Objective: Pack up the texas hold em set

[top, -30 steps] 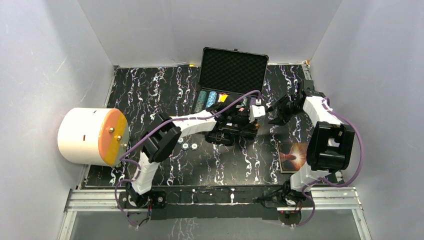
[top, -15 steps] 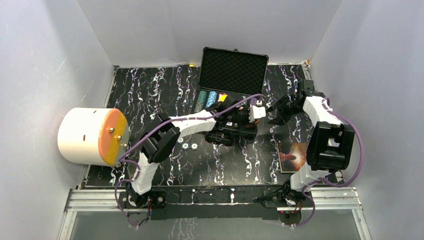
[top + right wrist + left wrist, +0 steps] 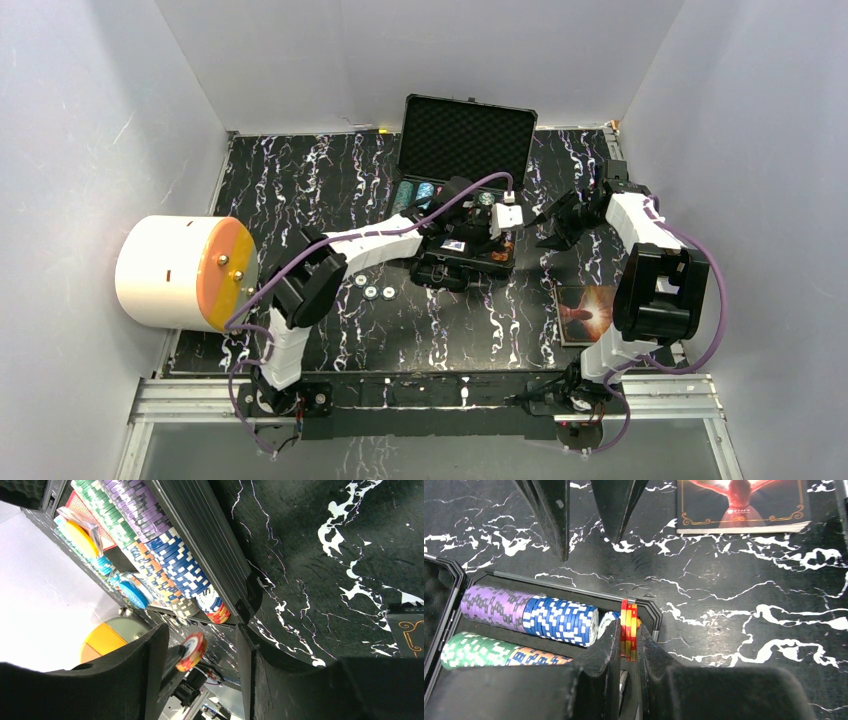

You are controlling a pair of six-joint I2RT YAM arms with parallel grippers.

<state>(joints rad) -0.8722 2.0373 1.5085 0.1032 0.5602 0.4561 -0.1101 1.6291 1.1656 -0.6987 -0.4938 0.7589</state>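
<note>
Poker chips (image 3: 628,622), red-yellow, clenched in left hand (image 3: 629,640) over case (image 3: 574,587) corner rim; right hand (image 3: 202,632) released, apart across marbled tabletop (image 3: 734,600).

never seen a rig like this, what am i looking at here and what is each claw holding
It is two robot arms bolted to the near edge of a black marbled table. One picture looks down from above and behind them; the other two come from a camera on each wrist, showing its own fingers. On the table: an open black case with rows of poker chips, a few loose chips, a dark book and a white cylinder. The left gripper is shut on a few red and yellow chips over a corner of the case. The right gripper is open and empty, beside the case.
</note>
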